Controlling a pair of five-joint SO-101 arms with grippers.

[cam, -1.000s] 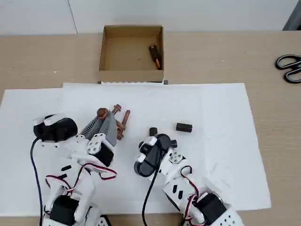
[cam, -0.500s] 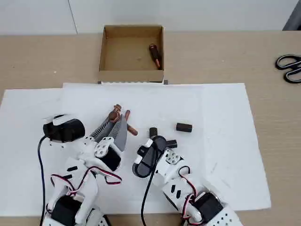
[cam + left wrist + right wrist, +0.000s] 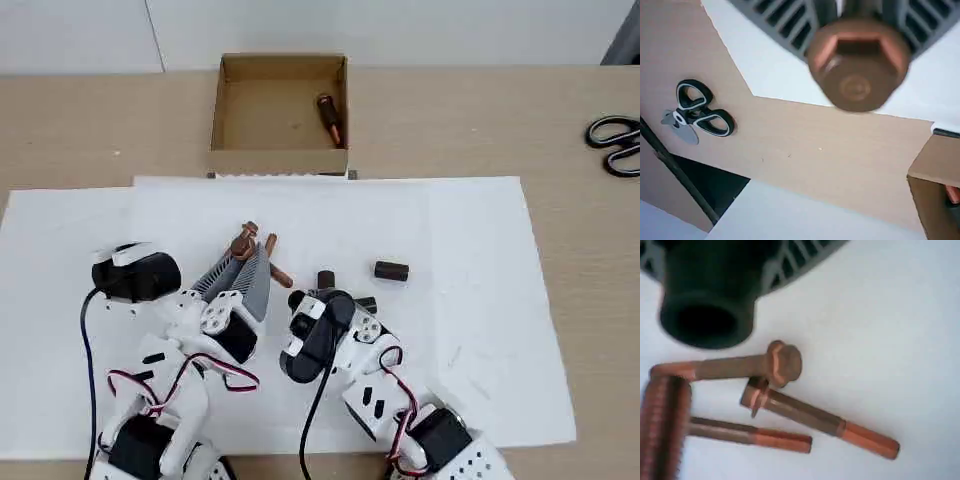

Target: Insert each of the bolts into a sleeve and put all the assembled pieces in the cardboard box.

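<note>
Smooth white paper [image 3: 470,300] underlies ribbed left claw [image 3: 250,255] pinching coppery hex-headed bolt [image 3: 857,70].

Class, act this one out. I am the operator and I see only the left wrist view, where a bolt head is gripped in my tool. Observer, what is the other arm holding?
Observer: The right tool is shut on a dark sleeve, and the sleeve's open end shows.
Operator: Is there a spare sleeve anywhere?
Observer: Yes. One loose sleeve lies on the white paper and touches neither arm.
</note>
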